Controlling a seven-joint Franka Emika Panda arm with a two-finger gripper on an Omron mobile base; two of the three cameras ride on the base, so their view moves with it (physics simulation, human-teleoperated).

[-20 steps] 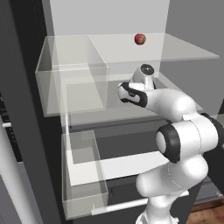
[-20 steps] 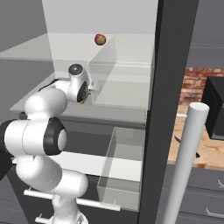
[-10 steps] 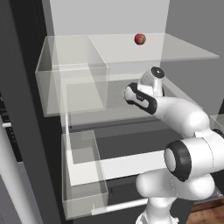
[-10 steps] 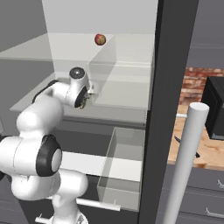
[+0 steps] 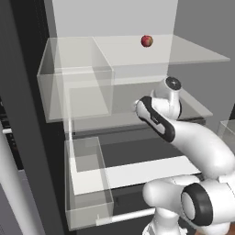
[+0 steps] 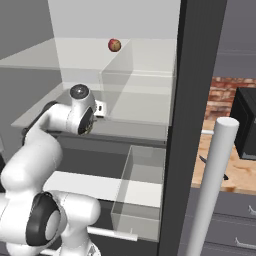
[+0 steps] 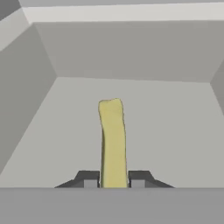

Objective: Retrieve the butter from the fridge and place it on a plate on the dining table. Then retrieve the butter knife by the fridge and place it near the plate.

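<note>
A white robot arm reaches into an open fridge (image 5: 27,92) with a white interior and clear shelves. In the hand view, the pincer (image 7: 113,180) is clenched on the butter (image 7: 112,140), a thin yellowish stick that extends straight away from the two dark fingertips, one pressed against each side of its near end. Behind the butter lie the pale grey floor and walls of a fridge compartment.

From the left base view, the arm's wrist sits at the middle shelf, beside a clear bin (image 5: 75,96). A small red apple (image 5: 147,41) rests on the top shelf, above the wrist. A lower clear drawer (image 5: 89,183) stands pulled out below.

From the right base view, the dark fridge door edge rises at centre right, with a white bar handle (image 6: 212,185) in front. Beyond it a wooden surface (image 6: 220,155) carries a slim dark butter knife (image 6: 211,167) and a black microwave (image 6: 246,122).
</note>
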